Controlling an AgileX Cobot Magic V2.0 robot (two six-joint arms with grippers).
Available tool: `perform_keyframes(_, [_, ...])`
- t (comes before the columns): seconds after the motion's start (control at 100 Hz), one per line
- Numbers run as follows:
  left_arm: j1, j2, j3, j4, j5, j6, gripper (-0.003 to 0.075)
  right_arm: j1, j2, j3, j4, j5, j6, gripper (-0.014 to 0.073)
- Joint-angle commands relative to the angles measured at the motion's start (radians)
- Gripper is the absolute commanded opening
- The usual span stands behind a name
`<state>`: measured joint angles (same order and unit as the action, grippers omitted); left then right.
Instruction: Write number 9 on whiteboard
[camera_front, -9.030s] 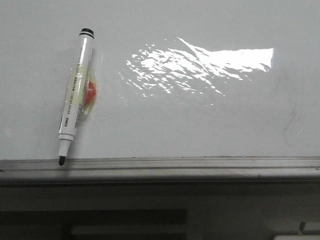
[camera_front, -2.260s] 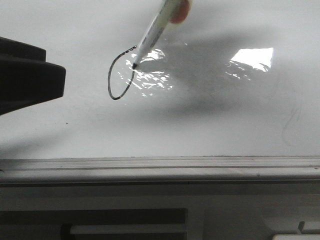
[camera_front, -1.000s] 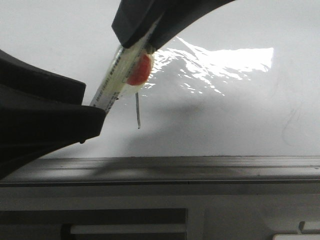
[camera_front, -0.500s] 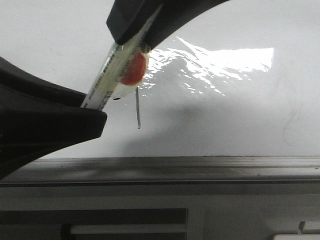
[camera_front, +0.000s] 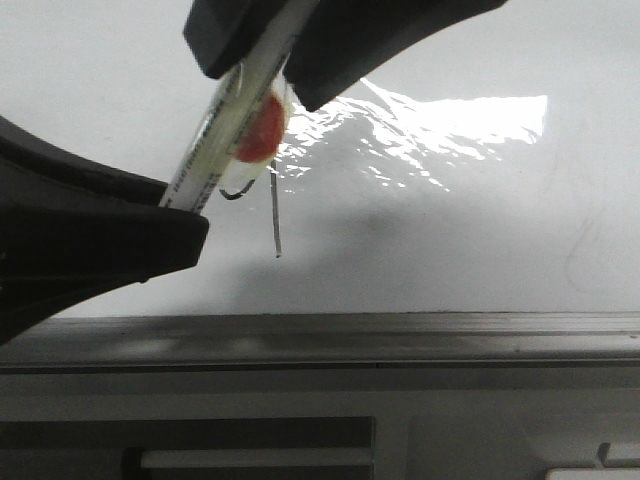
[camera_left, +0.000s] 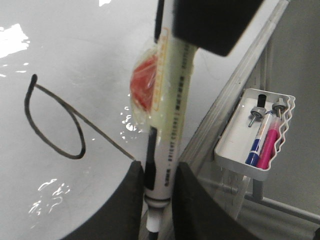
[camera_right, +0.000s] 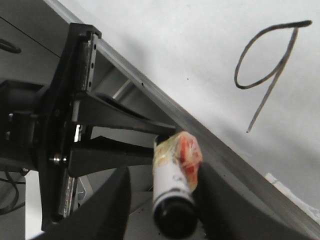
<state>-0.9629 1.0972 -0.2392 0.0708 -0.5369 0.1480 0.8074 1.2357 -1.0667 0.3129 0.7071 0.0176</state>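
The whiteboard (camera_front: 450, 250) fills the front view, with a glare patch and a grey edge rail (camera_front: 400, 330). The number 9 is drawn on it in thin black line; only its tail (camera_front: 275, 225) shows in front. It shows whole in the left wrist view (camera_left: 100, 133) and the right wrist view (camera_right: 272, 77). A white marker (camera_front: 215, 150) with a red blob taped to it hangs above the board. My left gripper (camera_left: 159, 167) is shut on its barrel near the tip. My right gripper (camera_right: 165, 172) stands open around the cap end (camera_right: 172, 195), one finger off the barrel.
A white plastic tray (camera_left: 235, 162) hangs beside the board's rail and holds a blue marker (camera_left: 257, 147), a pink one (camera_left: 272, 145) and two others. The left arm's black gripper body (camera_right: 65, 125) sits beyond the rail. A dark frame runs below the board (camera_front: 250, 435).
The 9 was drawn, then the marker was lifted off the board. My left gripper closed on its tip end. In the last half second my right gripper's fingers spread.
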Motion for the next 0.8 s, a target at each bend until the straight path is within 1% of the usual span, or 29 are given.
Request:
perform_keyframes(0.0, [-0.005, -0.009, -0.031, -0.141, -0.079, -0.013, -0.0020, 0.002, -0.021, -0.036, 0.008, -0.055, -0.002, 0.0372])
perform_keyframes(0.05, [-0.005, -0.009, -0.031, -0.277, -0.089, -0.013, -0.0020, 0.002, -0.021, -0.036, 0.008, -0.059, -0.002, 0.0366])
perform_keyframes(0.17, [-0.005, -0.009, -0.031, -0.531, -0.087, -0.013, -0.0020, 0.002, -0.021, -0.036, 0.008, -0.063, -0.002, 0.0367])
perform_keyframes(0.24, [-0.005, -0.009, -0.031, -0.618, -0.061, -0.051, -0.0020, 0.002, -0.021, -0.036, 0.008, -0.063, -0.002, 0.0367])
perform_keyframes(0.34, [-0.005, -0.009, -0.033, -0.624, -0.004, -0.161, -0.0020, 0.002, -0.021, -0.036, 0.008, -0.063, -0.002, 0.0367])
perform_keyframes(0.4, [-0.005, -0.009, -0.040, -0.624, 0.036, -0.191, -0.0020, 0.002, -0.021, -0.036, 0.008, -0.061, -0.002, 0.0367])
perform_keyframes(0.54, [-0.005, -0.009, -0.077, -0.624, 0.119, -0.196, -0.0020, 0.002, -0.021, -0.036, 0.008, -0.061, -0.002, 0.0367])
perform_keyframes(0.71, [-0.005, -0.009, -0.090, -0.629, 0.138, -0.196, -0.0020, 0.002, -0.021, -0.036, 0.008, -0.061, -0.002, 0.0367])
perform_keyframes(0.79, [-0.005, -0.009, -0.090, -0.661, 0.159, -0.196, -0.0020, 0.002, -0.021, -0.036, 0.008, -0.061, -0.002, 0.0367])
